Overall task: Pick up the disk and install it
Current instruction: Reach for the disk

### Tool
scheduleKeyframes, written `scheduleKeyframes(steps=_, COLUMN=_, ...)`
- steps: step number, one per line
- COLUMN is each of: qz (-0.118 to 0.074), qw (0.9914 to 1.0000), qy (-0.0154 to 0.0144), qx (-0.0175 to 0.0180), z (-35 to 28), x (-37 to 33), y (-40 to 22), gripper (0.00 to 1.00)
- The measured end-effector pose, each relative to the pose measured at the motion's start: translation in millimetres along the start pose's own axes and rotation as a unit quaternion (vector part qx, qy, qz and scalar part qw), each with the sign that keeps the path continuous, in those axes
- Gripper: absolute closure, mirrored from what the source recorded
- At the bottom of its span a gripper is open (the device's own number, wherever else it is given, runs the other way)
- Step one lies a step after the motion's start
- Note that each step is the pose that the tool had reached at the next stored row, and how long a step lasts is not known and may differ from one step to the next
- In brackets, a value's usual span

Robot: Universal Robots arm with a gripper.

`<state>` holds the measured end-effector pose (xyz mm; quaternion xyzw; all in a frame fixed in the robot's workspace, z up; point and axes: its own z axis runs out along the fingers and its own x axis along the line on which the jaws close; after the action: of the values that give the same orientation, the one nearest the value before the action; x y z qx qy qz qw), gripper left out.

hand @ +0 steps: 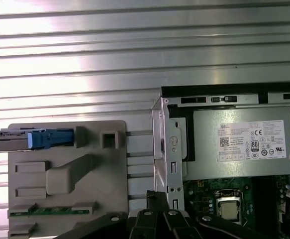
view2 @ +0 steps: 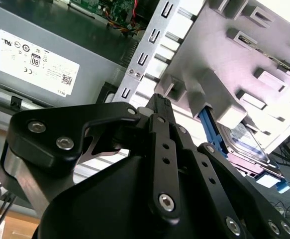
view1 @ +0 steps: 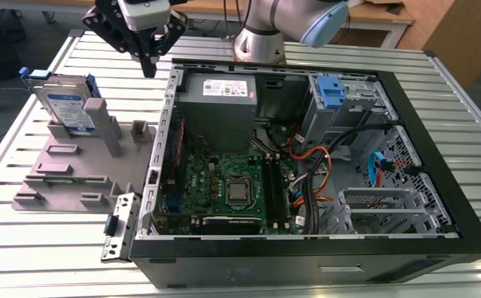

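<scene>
- Closest to the lens in both wrist views: black gripper (view2: 159, 102) (hand: 157, 197), fingertips pressed together, clamping nothing.
- Also in the upper left of the exterior view, the gripper (view1: 149, 67) pointing down over the slatted metal table (view1: 41, 248), between the disk and the back corner of the computer case.
- Disk (view1: 64, 105) at the upper left of the exterior view, upright on its edge in a slot of the grey holder tray (view1: 74, 171). White and blue label turned to the camera, blue rails along the sides, well clear of the fingertips.
- Edge-on in the first wrist view: disk (hand: 5, 141) as a thin dark strip with a blue rail end, seated in the holder tray (hand: 110, 174).
- Partly hidden behind the gripper linkage in the second wrist view: disk (view2: 241, 142), standing in the holder tray (view2: 234, 50).
- Just beside the tray, toward the exterior view's right: open computer case (view1: 307, 264) lying on its side, interior exposed.
- Inside the case, toward its upper left corner: grey power supply (view1: 220, 99) (hand: 234, 149) (view2: 35, 55) with a white sticker.
- Below the power supply: green motherboard (view1: 215, 180) with the processor socket (view1: 237, 192) (hand: 228, 209).
- Upper right of the case: blue bracket (view1: 329, 90) in the metal drive cage.
- Lower left of that cage: orange cables (view1: 319, 155).
- Top centre of the exterior view: silver arm base (view1: 261, 37), standing on the table behind the case.
</scene>
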<state>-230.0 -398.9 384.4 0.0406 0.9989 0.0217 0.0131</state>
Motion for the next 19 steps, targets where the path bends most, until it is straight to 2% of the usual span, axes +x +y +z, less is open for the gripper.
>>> scheduleKeyframes(steps=4, qz=0.0, qw=1.0, qy=0.0, qx=0.0, z=0.3, x=4.2, y=-0.3, gripper=0.89)
scheduleKeyframes(steps=19, qz=0.0, qw=1.0, qy=0.0, qx=0.0, z=5.0, x=30.2, y=-2.0, gripper=0.89)
